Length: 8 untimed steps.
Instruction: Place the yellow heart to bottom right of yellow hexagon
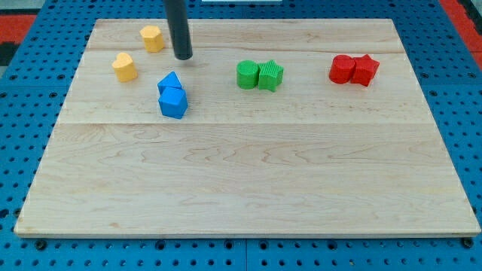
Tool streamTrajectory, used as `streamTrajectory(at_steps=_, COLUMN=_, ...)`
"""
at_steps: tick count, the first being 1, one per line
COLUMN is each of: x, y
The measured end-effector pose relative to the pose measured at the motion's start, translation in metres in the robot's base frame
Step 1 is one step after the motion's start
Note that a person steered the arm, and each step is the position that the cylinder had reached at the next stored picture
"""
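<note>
The yellow hexagon (152, 38) lies near the top left of the wooden board (248, 181). The yellow heart (124, 67) lies below it and to its left, apart from it. My tip (183, 56) is on the board to the right of both yellow blocks, just right of and slightly below the hexagon, touching neither. The rod rises straight out of the view's top.
Two blue blocks (172, 95) touch each other just below my tip. Two green blocks (260, 75) sit side by side at top centre. Two red blocks (353, 69) sit side by side at top right. Blue pegboard surrounds the board.
</note>
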State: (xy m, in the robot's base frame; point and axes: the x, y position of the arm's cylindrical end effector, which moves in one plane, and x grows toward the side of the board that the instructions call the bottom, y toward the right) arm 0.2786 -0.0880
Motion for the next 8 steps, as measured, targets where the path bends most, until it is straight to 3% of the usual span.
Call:
streamTrajectory(at_steps=1, x=-0.021, y=-0.019)
streamTrajectory(at_steps=3, x=-0.023, y=-0.071)
streamTrajectory(at_steps=4, x=-0.004, y=-0.030)
streamTrajectory(at_steps=5, x=0.037, y=-0.085)
streamTrajectory(at_steps=6, x=0.089, y=-0.094)
streamTrajectory(at_steps=7, x=0.113, y=-0.125)
streamTrajectory(at_steps=8, x=0.088, y=-0.143)
